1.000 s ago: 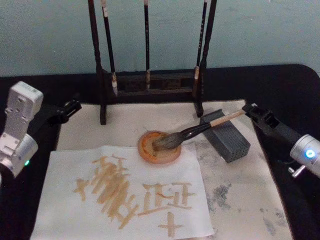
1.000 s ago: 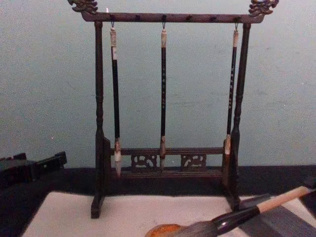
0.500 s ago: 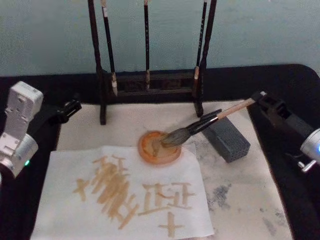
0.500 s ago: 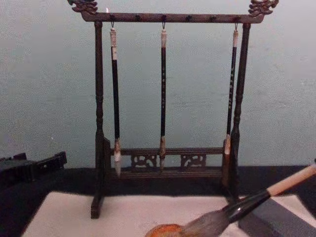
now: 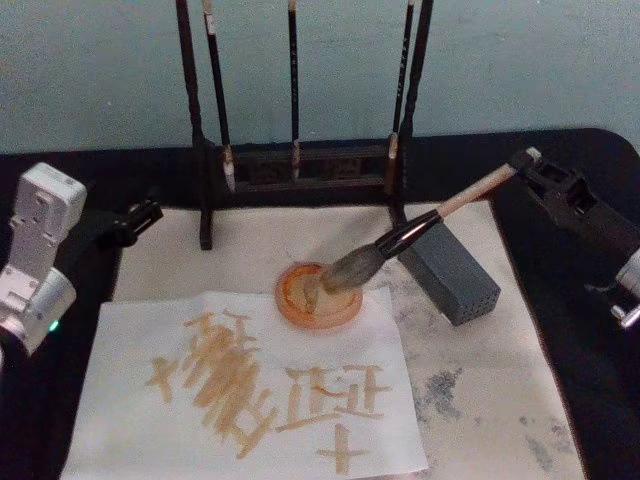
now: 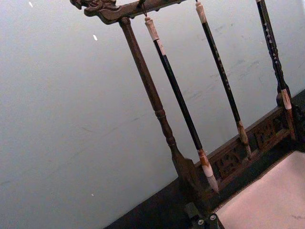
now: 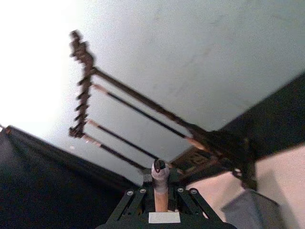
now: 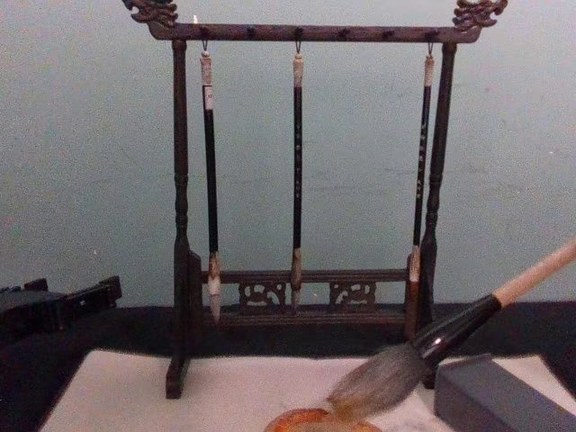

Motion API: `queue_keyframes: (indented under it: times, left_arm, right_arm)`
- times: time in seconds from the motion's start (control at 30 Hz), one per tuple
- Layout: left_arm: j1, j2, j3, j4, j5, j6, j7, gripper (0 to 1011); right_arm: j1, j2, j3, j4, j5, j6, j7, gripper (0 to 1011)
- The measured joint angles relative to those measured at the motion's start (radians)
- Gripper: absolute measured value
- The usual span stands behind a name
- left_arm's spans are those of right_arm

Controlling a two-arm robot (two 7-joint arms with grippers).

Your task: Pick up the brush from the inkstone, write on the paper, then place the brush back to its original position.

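My right gripper (image 5: 533, 168) is shut on the pale top end of the brush (image 5: 420, 229), out at the right over the black table. Between its fingers in the right wrist view stands the handle end (image 7: 159, 183). The brush slants down to the left, its handle lifted off the grey block (image 5: 451, 273). Its grey bristles (image 8: 378, 382) touch the inkstone (image 5: 340, 312), a round orange dish. The paper (image 5: 130, 420), a white sheet with tan strokes, lies in front of the dish. My left gripper (image 5: 140, 215) is parked at the mat's left edge.
A dark wooden brush rack (image 5: 300, 160) with three thin hanging brushes (image 8: 296, 171) stands behind the dish. An off-white felt mat (image 5: 480, 400) with grey stains lies under everything on the black table. The grey block (image 8: 504, 396) sits right of the dish.
The right gripper has risen and drawn back to the right, tilting the brush steeper and lifting its handle off the grey block. The bristles stay at the dish. The left arm is still.
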Motion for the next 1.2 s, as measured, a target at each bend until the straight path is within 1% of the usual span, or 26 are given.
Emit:
queue_keyframes:
  times: [0.13, 0.17, 0.3, 0.33, 0.4, 0.43, 0.5, 0.6, 0.67, 0.7, 0.73, 0.83, 0.9, 1.07, 1.2]
  left_arm:
    - [0.0, 0.0, 0.0, 0.0, 0.0, 0.0, 0.0, 1002]
    - [0.0, 0.0, 0.0, 0.0, 0.0, 0.0, 0.0, 1002]
    - [0.0, 0.0, 0.0, 0.0, 0.0, 0.0, 0.0, 1002]
    - [0.0, 0.0, 0.0, 0.0, 0.0, 0.0, 0.0, 1002]
    - [0.0, 0.0, 0.0, 0.0, 0.0, 0.0, 0.0, 1002]
    - [0.0, 0.0, 0.0, 0.0, 0.0, 0.0, 0.0, 1000]
    - [0.0, 0.0, 0.0, 0.0, 0.0, 0.0, 0.0, 1002]
    - [0.0, 0.0, 0.0, 0.0, 0.0, 0.0, 0.0, 1002]
    - [0.0, 0.0, 0.0, 0.0, 0.0, 0.0, 0.0, 1002]
    - [0.0, 0.0, 0.0, 0.0, 0.0, 0.0, 0.0, 1002]
    - [0.0, 0.0, 0.0, 0.0, 0.0, 0.0, 0.0, 1002]
    - [0.0, 0.0, 0.0, 0.0, 0.0, 0.0, 0.0, 1002]
    - [0.0, 0.0, 0.0, 0.0, 0.0, 0.0, 0.0, 1002]
    - [0.0, 0.0, 0.0, 0.0, 0.0, 0.0, 0.0, 1000]
    - [0.0, 0.0, 0.0, 0.0, 0.0, 0.0, 0.0, 1002]
  right_arm:
    - [0.005, 0.035, -0.022, -0.056, -0.029, -0.007, 0.025, 199]
    - [0.003, 0.049, -0.031, -0.083, -0.043, -0.009, 0.028, 199]
    - [-0.001, 0.078, -0.05, -0.138, -0.074, -0.017, 0.029, 199]
    - [-0.004, 0.093, -0.061, -0.169, -0.092, -0.021, 0.027, 199]
    - [-0.006, 0.108, -0.072, -0.199, -0.111, -0.026, 0.022, 199]
    - [-0.007, 0.121, -0.083, -0.226, -0.13, -0.029, 0.015, 199]
    - [-0.008, 0.134, -0.094, -0.253, -0.148, -0.033, 0.008, 199]
    - [-0.012, 0.155, -0.125, -0.309, -0.187, -0.038, -0.015, 199]
    - [-0.013, 0.162, -0.139, -0.33, -0.202, -0.039, -0.024, 199]
    - [-0.013, 0.168, -0.155, -0.348, -0.214, -0.039, -0.034, 199]
    - [-0.013, 0.168, -0.155, -0.348, -0.214, -0.039, -0.034, 199]
    - [-0.006, 0.175, -0.193, -0.378, -0.242, -0.033, -0.059, 199]
    - [-0.001, 0.176, -0.207, -0.388, -0.25, -0.03, -0.068, 199]
    - [0.023, 0.173, -0.254, -0.405, -0.273, -0.018, -0.087, 199]
    - [0.037, 0.165, -0.278, -0.41, -0.278, -0.016, -0.094, 199]
